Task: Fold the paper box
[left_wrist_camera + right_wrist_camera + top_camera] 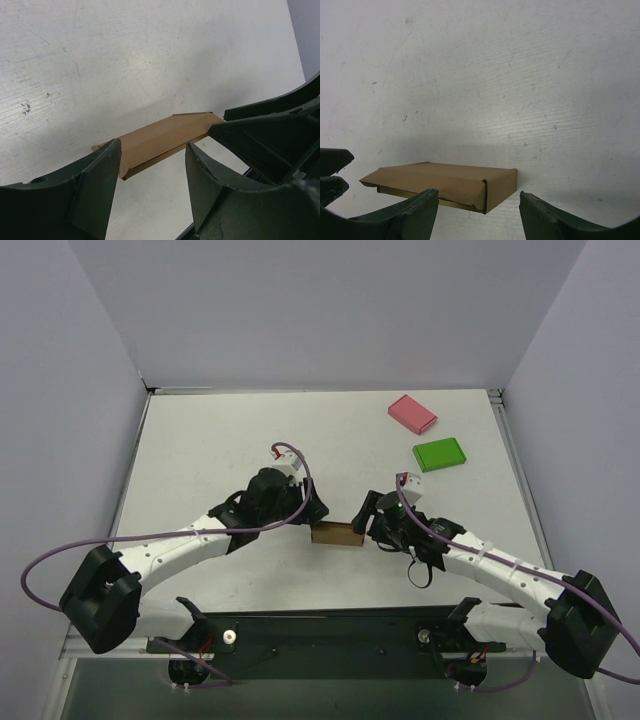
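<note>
The paper box is a small flat brown cardboard box lying on the table between my two arms, its lid down with a thin gap along the front edge. My left gripper stands open at the box's left end. In the left wrist view the paper box lies just beyond the left gripper, one end behind the left finger. My right gripper stands open at the right end. In the right wrist view the paper box lies just ahead of the right gripper, its near corner between the fingertips.
A pink flat box and a green flat box lie at the back right of the white table. Grey walls close in the left, back and right sides. The right arm's dark fingers show in the left wrist view.
</note>
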`<action>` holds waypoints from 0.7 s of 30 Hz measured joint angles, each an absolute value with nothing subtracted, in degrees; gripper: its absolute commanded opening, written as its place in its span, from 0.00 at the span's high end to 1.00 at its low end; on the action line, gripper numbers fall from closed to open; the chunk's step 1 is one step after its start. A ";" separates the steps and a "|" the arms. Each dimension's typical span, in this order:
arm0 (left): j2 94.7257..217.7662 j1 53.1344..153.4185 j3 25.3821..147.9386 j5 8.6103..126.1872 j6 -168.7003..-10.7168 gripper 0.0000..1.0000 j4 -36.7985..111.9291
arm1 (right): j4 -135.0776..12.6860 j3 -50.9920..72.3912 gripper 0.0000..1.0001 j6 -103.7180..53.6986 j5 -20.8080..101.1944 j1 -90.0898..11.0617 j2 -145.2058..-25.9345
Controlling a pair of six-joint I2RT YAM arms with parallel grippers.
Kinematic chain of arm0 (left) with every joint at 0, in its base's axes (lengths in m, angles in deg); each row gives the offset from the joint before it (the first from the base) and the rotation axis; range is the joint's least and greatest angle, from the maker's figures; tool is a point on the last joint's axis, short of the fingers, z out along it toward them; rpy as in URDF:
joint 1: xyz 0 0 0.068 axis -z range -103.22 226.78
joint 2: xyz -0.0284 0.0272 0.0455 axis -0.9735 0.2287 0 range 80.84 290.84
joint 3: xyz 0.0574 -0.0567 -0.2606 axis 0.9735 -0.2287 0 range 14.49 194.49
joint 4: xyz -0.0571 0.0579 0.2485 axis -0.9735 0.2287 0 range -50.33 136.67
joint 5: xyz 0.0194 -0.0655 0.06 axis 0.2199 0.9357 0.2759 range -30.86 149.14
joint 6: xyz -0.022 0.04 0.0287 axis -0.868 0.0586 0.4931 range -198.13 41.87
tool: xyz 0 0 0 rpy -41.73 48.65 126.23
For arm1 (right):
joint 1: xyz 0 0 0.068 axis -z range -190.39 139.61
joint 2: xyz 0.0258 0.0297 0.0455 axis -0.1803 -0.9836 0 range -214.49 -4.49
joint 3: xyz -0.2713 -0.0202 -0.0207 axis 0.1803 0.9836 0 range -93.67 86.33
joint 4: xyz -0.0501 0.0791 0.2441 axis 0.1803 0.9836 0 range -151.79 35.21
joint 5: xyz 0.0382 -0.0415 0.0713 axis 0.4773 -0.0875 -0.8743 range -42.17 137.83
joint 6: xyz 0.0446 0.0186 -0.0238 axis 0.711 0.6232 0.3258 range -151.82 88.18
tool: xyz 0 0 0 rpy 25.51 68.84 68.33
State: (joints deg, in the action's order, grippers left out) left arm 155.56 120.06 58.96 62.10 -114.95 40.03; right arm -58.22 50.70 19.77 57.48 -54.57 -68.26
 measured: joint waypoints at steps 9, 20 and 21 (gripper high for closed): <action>156.45 120.06 57.49 62.08 -115.25 0.41 38.81 | -60.86 50.98 0.37 20.67 57.55 -54.57 -69.70; 156.10 120.06 56.27 59.59 -115.19 0.38 39.05 | -60.62 51.48 0.34 20.69 57.44 -54.57 -68.34; 155.89 120.06 56.10 59.24 -115.17 0.38 39.05 | -60.38 51.53 0.32 20.69 57.44 -54.57 -67.95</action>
